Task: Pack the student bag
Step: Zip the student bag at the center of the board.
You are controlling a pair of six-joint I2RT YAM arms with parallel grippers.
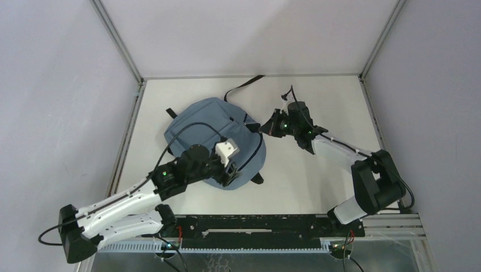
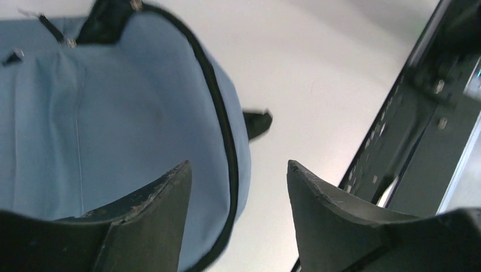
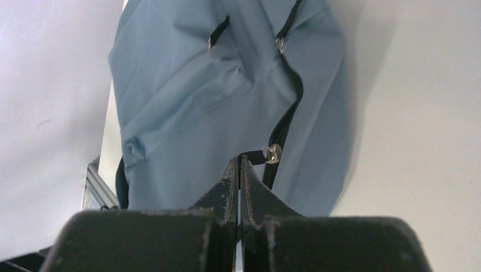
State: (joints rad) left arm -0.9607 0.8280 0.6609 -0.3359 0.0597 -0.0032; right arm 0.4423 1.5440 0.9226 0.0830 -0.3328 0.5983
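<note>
Left pincer (image 2: 238,165) wide over student bag (image 2: 113,124) rim; right pincer (image 3: 239,161) closed (seemingly on zipper (image 3: 274,153)).

The student bag (image 1: 198,122) lies on the table (image 1: 329,102), left of centre.

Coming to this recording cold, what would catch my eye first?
A soft slate-blue fabric backpack with black trim lies on the white table, left of centre in the top view. The right gripper is shut on a thin black zipper pull at the bag's right edge, while the left gripper hangs open over its near edge, holding nothing.
</note>
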